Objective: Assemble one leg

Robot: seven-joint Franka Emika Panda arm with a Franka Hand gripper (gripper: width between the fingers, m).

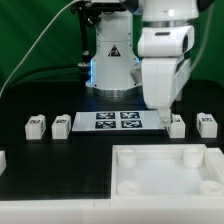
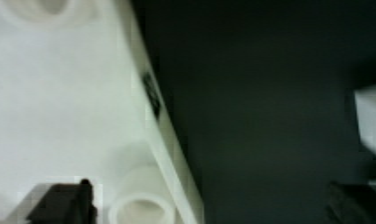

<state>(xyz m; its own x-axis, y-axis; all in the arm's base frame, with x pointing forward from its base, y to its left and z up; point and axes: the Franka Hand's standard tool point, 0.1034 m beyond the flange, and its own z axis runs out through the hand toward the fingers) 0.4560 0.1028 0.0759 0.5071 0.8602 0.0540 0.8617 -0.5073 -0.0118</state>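
Several small white legs with black-and-white tags stand in a row on the dark table: two at the exterior view's left [image 1: 36, 125] [image 1: 61, 124] and two at its right [image 1: 177, 125] [image 1: 207, 124]. My gripper [image 1: 162, 114] hangs low just beside the nearer right leg, at the marker board's right end. In the blurred wrist view the gripper [image 2: 211, 205] is open, its dark fingers [image 2: 60, 202] far apart with nothing between them. A white edge [image 2: 373, 120], maybe a leg, shows at the frame's side.
The marker board [image 1: 115, 121] lies at the middle of the table. The large white tray-like piece with round sockets [image 1: 165, 172] sits in front; its rim and sockets fill one side of the wrist view [image 2: 69, 110]. Another white part [image 1: 2, 158] shows at the left edge.
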